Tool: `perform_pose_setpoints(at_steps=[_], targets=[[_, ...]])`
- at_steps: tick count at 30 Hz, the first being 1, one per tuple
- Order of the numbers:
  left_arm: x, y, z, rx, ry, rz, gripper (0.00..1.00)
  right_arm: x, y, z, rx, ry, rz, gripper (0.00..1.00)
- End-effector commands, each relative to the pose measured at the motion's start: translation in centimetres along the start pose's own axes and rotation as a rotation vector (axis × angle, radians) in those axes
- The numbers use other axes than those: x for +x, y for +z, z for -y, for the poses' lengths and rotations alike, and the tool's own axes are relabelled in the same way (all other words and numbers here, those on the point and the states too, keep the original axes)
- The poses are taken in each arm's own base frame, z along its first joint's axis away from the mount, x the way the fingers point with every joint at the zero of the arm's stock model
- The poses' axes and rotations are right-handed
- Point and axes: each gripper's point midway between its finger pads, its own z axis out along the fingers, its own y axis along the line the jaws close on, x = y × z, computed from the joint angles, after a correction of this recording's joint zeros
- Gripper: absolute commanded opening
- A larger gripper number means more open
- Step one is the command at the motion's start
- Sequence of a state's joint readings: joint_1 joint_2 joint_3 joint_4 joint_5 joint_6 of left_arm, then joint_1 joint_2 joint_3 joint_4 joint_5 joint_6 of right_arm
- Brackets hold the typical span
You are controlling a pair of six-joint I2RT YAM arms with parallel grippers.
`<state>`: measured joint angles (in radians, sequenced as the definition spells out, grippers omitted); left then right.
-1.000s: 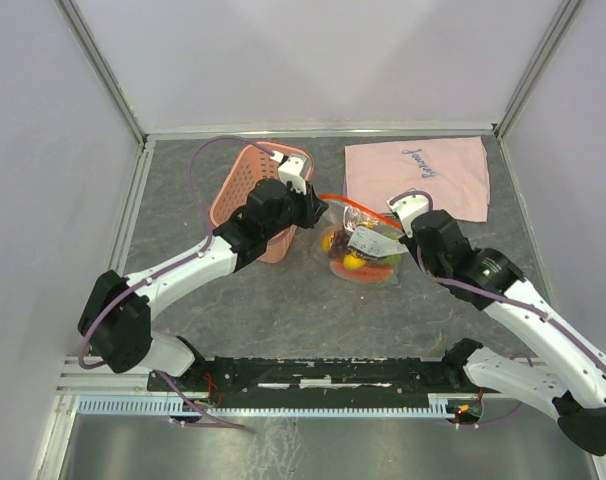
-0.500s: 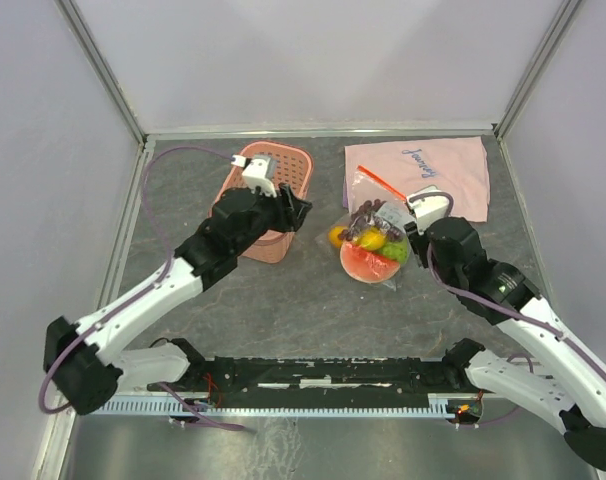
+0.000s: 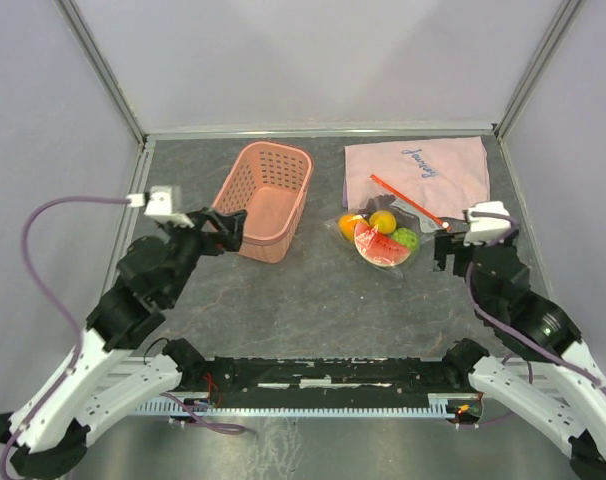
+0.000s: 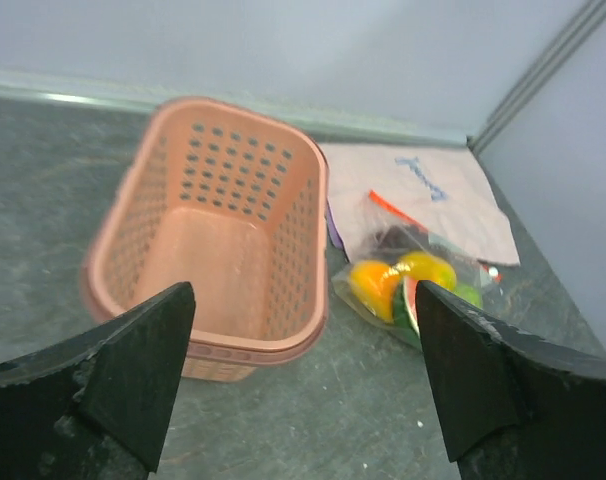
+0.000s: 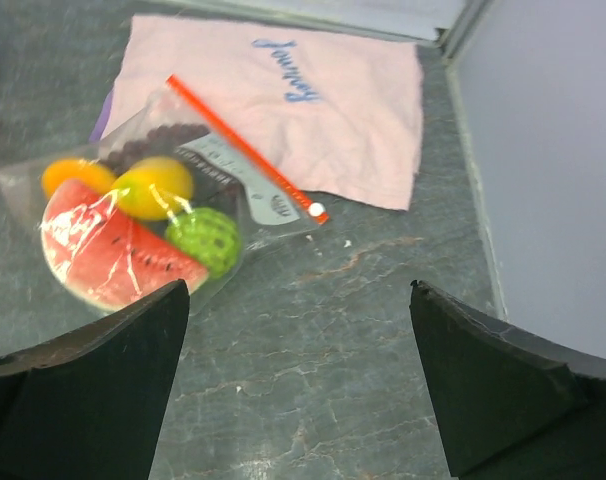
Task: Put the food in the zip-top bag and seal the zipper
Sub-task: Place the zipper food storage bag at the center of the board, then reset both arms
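The zip-top bag lies flat on the table, its mouth end resting on the pink cloth. Inside it show the food pieces: an orange fruit, a yellow one, a watermelon slice and a bumpy green one. Dark grapes show in the right wrist view. The red zipper runs straight along the mouth, as the zipper also does in the right wrist view. My left gripper is open beside the basket. My right gripper is open, right of the bag. Neither touches the bag.
A pink perforated basket stands left of the bag, and its near corner sits just ahead of the left gripper. The right gripper hangs over bare table. Enclosure walls and metal rails bound the table.
Both grippers let go of the bag and opened wide. Both arms rose and moved apart, left arm to the left, right arm to the right. The bag dropped flat.
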<state>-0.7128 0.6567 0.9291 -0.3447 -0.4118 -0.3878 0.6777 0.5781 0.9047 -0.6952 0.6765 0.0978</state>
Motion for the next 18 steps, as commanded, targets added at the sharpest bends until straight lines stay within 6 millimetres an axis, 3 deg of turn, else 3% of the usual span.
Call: perform_pose_setpoints(at_steps=[1,4,7,12,18], targets=[[-4.1,-3.9,-3.2,-0.091,0.084,0.135,1.00,-1.4,-2.3,4.6,0.182,0.143,0.083,0.99],[-5.9,-6.2,-5.1,-0.137,0.100,0.232,1.00,-1.5,-3.6,6.1,0.205,0.183,0.131,0.99],[-5.8,-7.2,-6.7,-0.183,0.102,0.291,1.00,-1.0,-4.6,7.3,0.229,0.223,0.180,0.99],[-4.5,-7.3,-7.9,-0.206,0.087,0.342,0.99,-0.5,-5.3,7.5,0.196,0.280,0.252,0.99],[-3.3,-6.6,-8.8,-0.253,0.118,0.331,0.99,-0.3,-5.1,7.2,0.188,0.241,0.212,0.99]])
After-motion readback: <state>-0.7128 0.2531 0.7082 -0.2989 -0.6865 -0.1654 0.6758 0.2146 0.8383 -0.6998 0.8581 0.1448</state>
